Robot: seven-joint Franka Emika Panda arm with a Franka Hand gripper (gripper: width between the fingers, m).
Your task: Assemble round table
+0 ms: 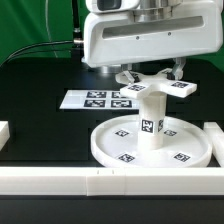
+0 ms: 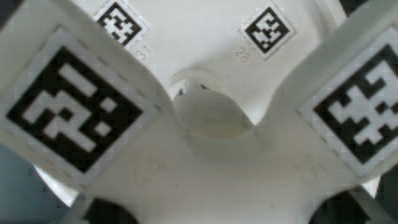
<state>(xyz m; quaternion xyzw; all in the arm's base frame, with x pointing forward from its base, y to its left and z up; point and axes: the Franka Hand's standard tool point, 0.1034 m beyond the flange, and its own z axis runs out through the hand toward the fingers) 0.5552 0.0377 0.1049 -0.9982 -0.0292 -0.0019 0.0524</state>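
The large rimmed round disc (image 1: 112, 148) lies flat on the black table, tags facing up. The short cylindrical post (image 1: 150, 125) stands upright at its centre. The cross-shaped four-armed piece (image 1: 155, 89) sits level on top of the post. My gripper (image 1: 153, 78) comes straight down over it, a finger (image 1: 127, 75) on each side, shut on the cross-shaped piece. In the wrist view the cross-shaped piece (image 2: 214, 175) fills the picture, with tagged arms (image 2: 75, 95) spreading to both sides. My fingertips are hidden there.
The marker board (image 1: 100, 100) lies flat behind the disc toward the exterior view's left. A long white border rail (image 1: 100, 181) runs along the front, with rail blocks at the exterior view's right (image 1: 214, 135) and left (image 1: 4, 131).
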